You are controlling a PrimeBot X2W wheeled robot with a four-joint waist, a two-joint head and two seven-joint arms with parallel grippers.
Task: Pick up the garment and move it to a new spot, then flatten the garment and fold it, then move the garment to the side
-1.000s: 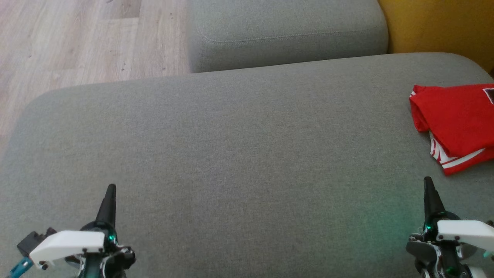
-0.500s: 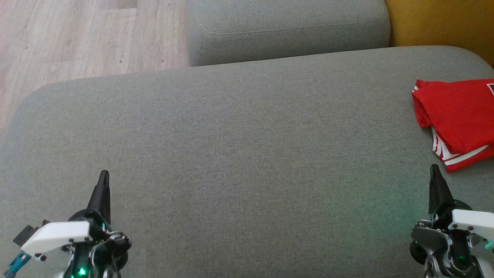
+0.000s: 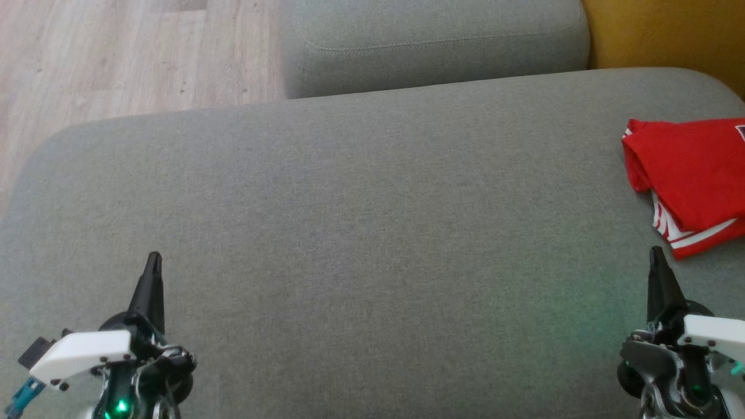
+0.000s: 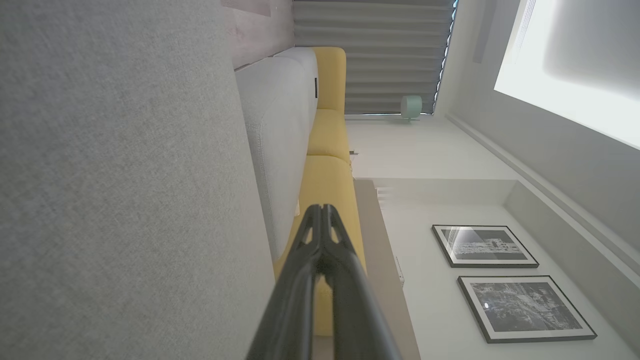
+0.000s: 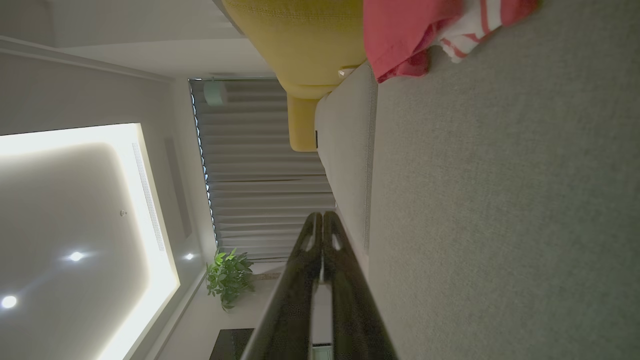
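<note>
garment [image 3: 689, 174]: on cushion [image 3: 372, 233], far right | second cushion [image 3: 430, 46]: behind | floor [image 3: 116, 52]: rear left

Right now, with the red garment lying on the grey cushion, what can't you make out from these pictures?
- garment, head view: its right part runs off the right edge, so its whole outline cannot be judged.
- dark patch on it, head view: cut by that edge, unreadable.
- striped hem, right wrist view: the top edge cuts it off.
- framed pictures, left wrist view: too small to tell what they show.
</note>
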